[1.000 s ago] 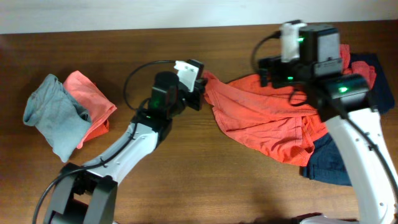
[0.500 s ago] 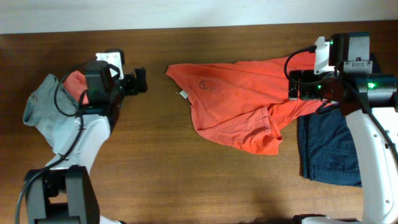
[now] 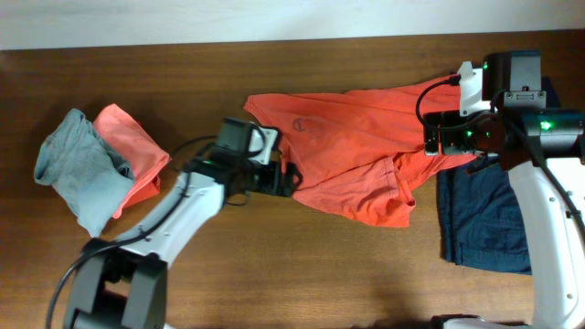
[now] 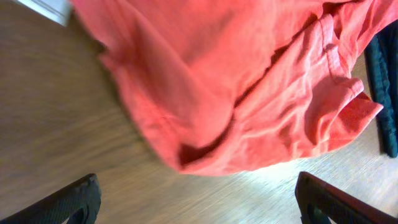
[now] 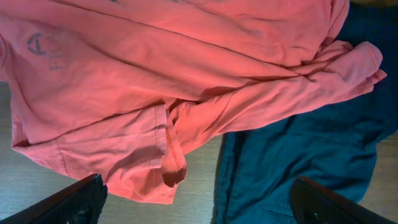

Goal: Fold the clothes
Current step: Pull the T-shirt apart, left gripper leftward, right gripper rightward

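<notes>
**Q:** Which garment is being worked, and where does it lie?

**A:** The coral-orange cotton T-shirt lies loosely spread on the brown wooden table, from upper centre to upper right of the overhead view. Only part of it is flat. The lower hem is rumpled and a sleeve bunches toward the right. A faint print shows at upper left in the right wrist view.

**Q:** And the other pieces?

**A:** A navy fabric piece lies at right, partly under the shirt's right edge. A grey-teal folded piece and a smaller coral-orange piece touch each other at far left, well apart from the shirt.

**Q:** What is the state of the two grippers?

**A:** The left gripper sits at the shirt's lower left edge. Its jaws are spread wide with nothing between them. Its wrist view shows bare wood nearest the fingers and the hem just ahead. The right gripper hovers over the shirt's right portion, likewise spread and empty.

**Q:** Which step is this?

**A:** Judged from the layout, this is smoothing and arranging before the first fold. No fold has been made in this shirt yet.

**Q:** What does the next move call for?

**A:** Probably the left gripper pinches the near hem, low enough to catch the cloth. A matching hold at right would then let the fabric be drawn taut.
</notes>
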### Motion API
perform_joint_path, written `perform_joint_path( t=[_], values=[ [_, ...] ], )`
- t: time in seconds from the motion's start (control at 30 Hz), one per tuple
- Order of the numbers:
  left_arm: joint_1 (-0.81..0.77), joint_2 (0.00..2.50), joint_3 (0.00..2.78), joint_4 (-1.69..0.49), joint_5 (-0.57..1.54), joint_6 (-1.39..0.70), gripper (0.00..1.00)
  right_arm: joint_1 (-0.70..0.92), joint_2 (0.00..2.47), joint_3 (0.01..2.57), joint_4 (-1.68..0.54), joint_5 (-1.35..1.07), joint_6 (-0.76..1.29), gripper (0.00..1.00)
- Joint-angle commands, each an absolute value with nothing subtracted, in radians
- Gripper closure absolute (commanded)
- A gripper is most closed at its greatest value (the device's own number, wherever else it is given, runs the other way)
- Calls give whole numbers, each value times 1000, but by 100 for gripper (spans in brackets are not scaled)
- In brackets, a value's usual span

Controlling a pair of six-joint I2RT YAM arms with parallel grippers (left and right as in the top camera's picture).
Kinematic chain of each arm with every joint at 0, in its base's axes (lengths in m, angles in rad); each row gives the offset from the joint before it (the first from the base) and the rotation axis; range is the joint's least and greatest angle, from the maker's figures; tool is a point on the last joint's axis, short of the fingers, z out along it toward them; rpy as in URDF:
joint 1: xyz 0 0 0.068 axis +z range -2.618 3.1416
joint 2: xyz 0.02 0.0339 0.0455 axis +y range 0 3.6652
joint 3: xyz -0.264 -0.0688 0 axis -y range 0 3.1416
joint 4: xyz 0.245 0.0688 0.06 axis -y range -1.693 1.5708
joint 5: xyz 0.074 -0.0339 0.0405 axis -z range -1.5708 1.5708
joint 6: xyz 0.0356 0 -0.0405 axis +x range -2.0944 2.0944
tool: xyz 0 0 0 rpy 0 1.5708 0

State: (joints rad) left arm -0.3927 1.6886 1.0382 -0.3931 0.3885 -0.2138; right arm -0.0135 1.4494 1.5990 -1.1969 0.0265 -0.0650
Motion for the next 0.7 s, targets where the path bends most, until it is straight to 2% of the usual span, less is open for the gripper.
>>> perform_joint_path(
  t=[0.0, 0.37, 0.43, 0.5, 0.53, 0.67],
  values=[
    [-473, 1765, 1047, -352, 340, -401, 1, -21, 1446, 1615, -1199, 35, -74, 2],
    [-582, 1899, 1048, -218, 265, -508, 1, -21, 1446, 1615, -1200, 35, -74, 1],
    [-595, 1908, 1048, -209, 265, -512, 20, -21, 1446, 1615, -1200, 35, -74, 1],
    [-606, 1910, 1048, -218, 265, -512, 63, -21, 1446, 1615, -1200, 35, -74, 1],
    [-607, 1910, 1048, -228, 265, -511, 98, -21, 1446, 1615, -1200, 35, -74, 1],
    [-574, 1897, 1048, -326, 249, -511, 100, -21, 1446, 1615, -1200, 35, -74, 2]
  ],
)
